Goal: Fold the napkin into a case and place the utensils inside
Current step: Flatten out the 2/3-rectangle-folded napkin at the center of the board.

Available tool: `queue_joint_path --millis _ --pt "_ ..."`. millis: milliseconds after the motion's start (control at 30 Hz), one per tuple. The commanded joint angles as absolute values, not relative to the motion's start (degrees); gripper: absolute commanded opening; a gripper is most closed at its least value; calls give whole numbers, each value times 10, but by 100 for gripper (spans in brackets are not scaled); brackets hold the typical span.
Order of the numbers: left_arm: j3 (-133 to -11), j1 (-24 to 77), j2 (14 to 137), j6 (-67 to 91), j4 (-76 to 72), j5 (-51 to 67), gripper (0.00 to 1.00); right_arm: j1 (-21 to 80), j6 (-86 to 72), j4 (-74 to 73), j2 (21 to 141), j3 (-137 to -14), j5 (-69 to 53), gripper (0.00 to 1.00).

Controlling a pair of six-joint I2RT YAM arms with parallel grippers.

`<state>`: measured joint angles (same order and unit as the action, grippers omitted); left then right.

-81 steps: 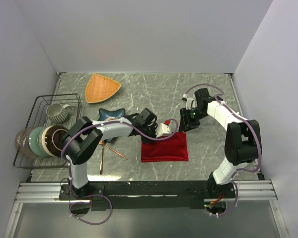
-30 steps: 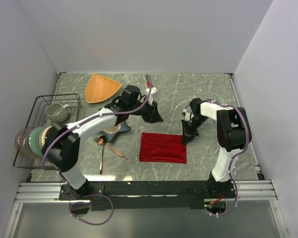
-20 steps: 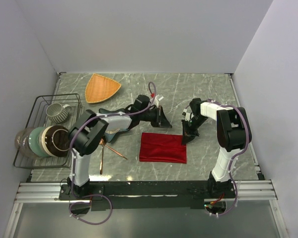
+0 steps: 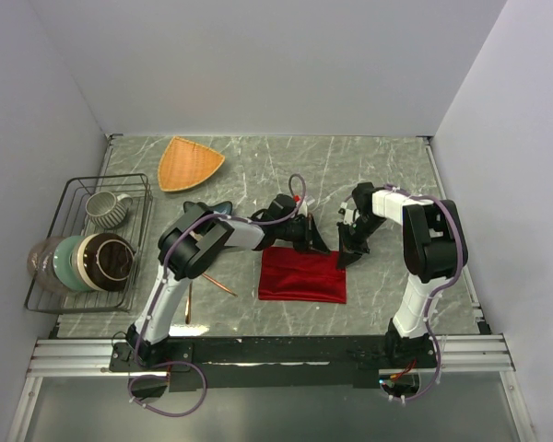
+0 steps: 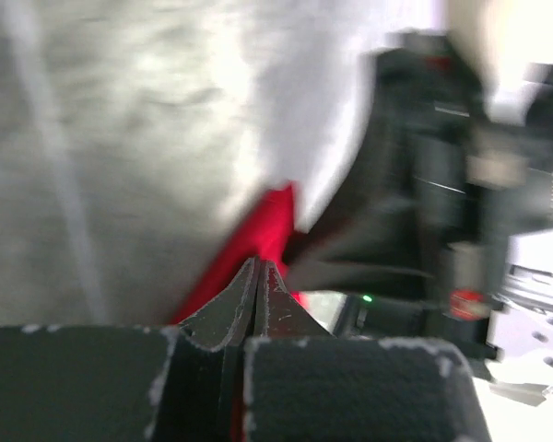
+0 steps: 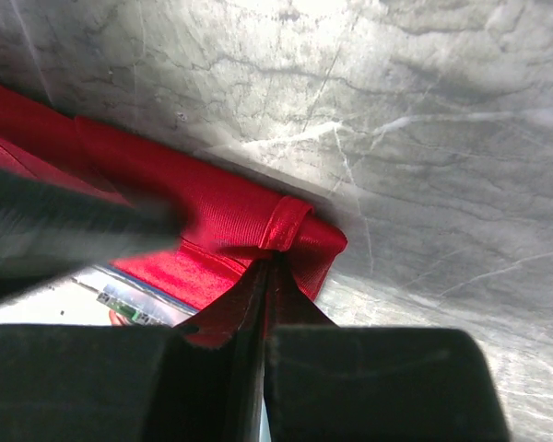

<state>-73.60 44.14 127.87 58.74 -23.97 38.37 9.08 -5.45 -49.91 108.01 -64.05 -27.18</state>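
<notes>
The napkin (image 4: 302,274) lies flat on the surface (image 4: 378,175), folded to a long red rectangle. Both arms reach to its far edge.

The left pincer (image 4: 317,245) is at the far edge of the napkin, a little right of the middle. In the left wrist view its fingers (image 5: 223,318) are clenched tight, with the tips at the red cloth. This view is blurred, so I cannot tell if cloth is caught between them.

The right pincer (image 4: 347,254) is at the far right corner of the napkin. In the right wrist view its fingers are pressed together and they pinch the corner. The cloth makes a small raised fold just at the tips.

The two pincers are near each other, apart by a short piece of the napkin's edge.

The utensils (image 4: 218,284) lie on the surface to the left of the napkin, not touching it. They are thin copper pieces, and one is slanted towards the napkin.
</notes>
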Motion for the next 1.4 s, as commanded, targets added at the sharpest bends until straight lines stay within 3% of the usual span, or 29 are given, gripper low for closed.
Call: queue_joint_path --millis 0,67,100,200,267,367,533,700,867,1000,1033,1133,1367 --pt "-758 450 1314 576 -206 365 1 96 -46 -458 1072 -626 -216 15" --pt "-747 449 1319 570 -195 356 1 91 -32 -473 1046 -635 -225 28" --pt "-744 450 1319 565 -187 352 1 87 -19 -489 1034 -646 -240 41" --pt "-735 450 1320 546 -174 344 1 69 16 -523 979 -671 -288 56" --pt "-732 449 1319 544 -171 339 1 62 23 -525 951 -678 -316 59" --pt "-733 450 1321 539 -168 338 1 56 1 -486 945 -669 -372 57" --pt "-735 447 1323 526 -154 344 1 55 -75 -417 983 -627 -448 41" --pt "-722 440 1322 532 -171 348 1 42 -88 -409 1025 -576 -428 31" --pt "-716 437 1318 533 -201 378 1 29 -111 -392 1051 -554 -375 30" --pt "-680 424 1278 548 -286 427 18 28 -119 -409 1079 -570 -340 28" --pt "-670 419 1269 551 -307 443 26 29 -119 -410 1083 -571 -326 27" --pt "-636 400 1238 575 -402 515 34 29 -123 -410 1083 -565 -309 27" --pt "-561 384 1219 659 -548 586 29 28 -122 -409 1074 -555 -293 26"
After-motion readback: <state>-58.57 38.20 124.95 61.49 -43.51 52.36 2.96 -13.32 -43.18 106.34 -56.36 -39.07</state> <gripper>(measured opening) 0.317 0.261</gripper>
